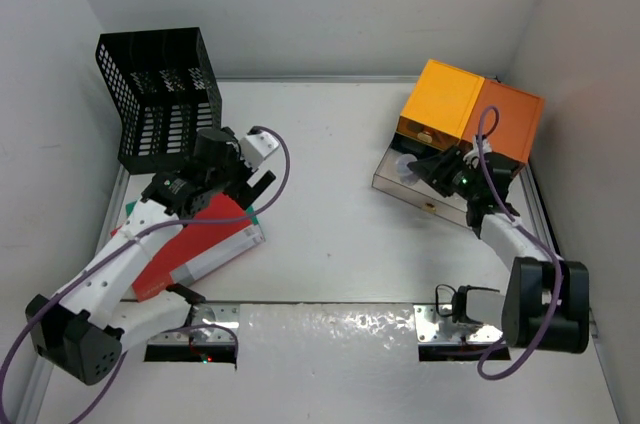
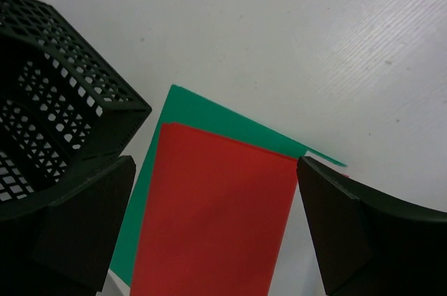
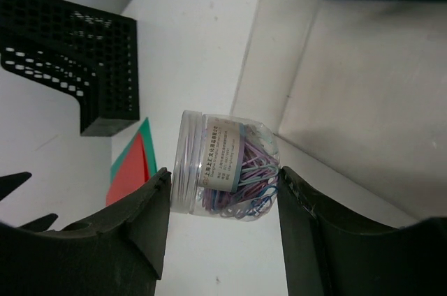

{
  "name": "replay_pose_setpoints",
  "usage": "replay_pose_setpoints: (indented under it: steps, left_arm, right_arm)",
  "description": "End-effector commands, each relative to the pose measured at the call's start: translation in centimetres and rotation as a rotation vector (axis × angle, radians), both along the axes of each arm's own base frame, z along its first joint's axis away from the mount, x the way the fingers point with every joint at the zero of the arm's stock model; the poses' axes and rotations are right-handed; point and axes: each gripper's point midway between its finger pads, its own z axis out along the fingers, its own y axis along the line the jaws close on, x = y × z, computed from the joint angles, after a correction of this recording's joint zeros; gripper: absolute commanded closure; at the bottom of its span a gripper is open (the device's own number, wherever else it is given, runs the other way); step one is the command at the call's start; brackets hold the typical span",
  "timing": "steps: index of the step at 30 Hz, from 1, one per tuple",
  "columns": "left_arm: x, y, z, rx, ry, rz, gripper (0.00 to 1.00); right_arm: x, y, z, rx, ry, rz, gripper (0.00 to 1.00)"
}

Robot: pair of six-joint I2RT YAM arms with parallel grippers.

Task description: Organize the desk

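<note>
**Counter tidy-up, seen from above:** the white counter [image 1: 340, 144], edged with metal rails and boxed in by plain white walls, fills the overhead view from the arm bases at 6 o'clock to the back wall at 12.

At 8 o'clock the left fingers [image 1: 252, 189] are spread wide and grip nothing. They hover over a red folder [image 2: 216, 219] that lies flat on a green folder [image 2: 209, 118]. The wrist camera shows one dark finger on each side of the red sheet, and whether they touch it cannot be told. Just beyond the folders, at 10 o'clock, a black mesh rack [image 1: 160, 94] stands upright in the corner.

Across the counter at 2 o'clock, two orange drawer boxes [image 1: 470, 109] sit side by side against the right wall. A shallow drawer [image 1: 405, 189] is pulled out toward the arms. The right fingers [image 1: 418, 170] are over that drawer, clamped on a clear plastic jar [image 3: 223, 167] of coloured paper clips. The jar is turned on its side, with its lid end against one finger and its base against the other.
</note>
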Motion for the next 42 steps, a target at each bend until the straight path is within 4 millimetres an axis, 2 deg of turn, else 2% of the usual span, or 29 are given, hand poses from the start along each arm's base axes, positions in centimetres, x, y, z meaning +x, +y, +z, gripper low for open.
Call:
replay_pose_setpoints:
  steps: [1,8,10,15,19,23,30,31,33,34,38,42]
  left_arm:
    - [1.2,-0.4,-0.6,-0.037,-0.023,-0.024,0.0]
    - [0.9,-0.9,-2.0,-0.065,-0.015,-0.04,0.0]
    - [0.8,-0.8,-2.4,-0.061,-0.007,-0.041,0.0]
    - [0.7,-0.9,-3.3,-0.056,0.003,-0.053,0.0]
    - [1.0,-1.2,-3.7,-0.057,0.02,-0.058,0.0]
    - [1.2,-1.5,-3.9,-0.059,0.032,-0.071,0.0]
    - [1.3,-1.3,-3.3,-0.045,0.026,-0.072,0.01]
    - [1.3,-1.4,-3.3,-0.045,0.023,-0.075,0.0]
    - [1.3,-1.3,-3.2,-0.043,0.019,-0.078,0.0]
    - [1.2,-1.3,-3.3,-0.04,0.024,-0.081,0.0]
    - [1.1,-1.2,-3.1,-0.027,0.021,-0.085,0.0]
    - [0.9,-0.9,-2.9,-0.02,0.014,-0.085,0.01]
  right_arm:
    - [1.7,-1.0,0.1,-0.045,-0.03,-0.022,1.0]
    - [4.1,-2.8,-3.3,-0.097,0.044,-0.093,1.0]
    - [4.7,-2.8,-3.4,-0.087,0.036,-0.097,1.0]
    - [4.7,-2.3,-5.5,-0.053,0.086,-0.092,1.0]
    - [5.0,-2.2,-6.0,-0.041,0.088,-0.105,1.0]
    - [5.1,-2.4,-7.3,-0.067,0.126,-0.098,0.94]
    - [4.4,-3.1,-9.4,-0.116,0.202,-0.105,0.71]
    - [4.0,-3.4,-10.1,-0.141,0.236,-0.113,0.64]
    - [3.6,-3.8,-10.4,-0.167,0.263,-0.126,0.56]
    - [3.4,-4.1,-10.6,-0.187,0.271,-0.132,0.48]
    - [3.1,-5.1,-10.3,-0.235,0.279,-0.175,0.38]
    - [2.7,-6.1,-10.1,-0.288,0.305,-0.206,0.33]
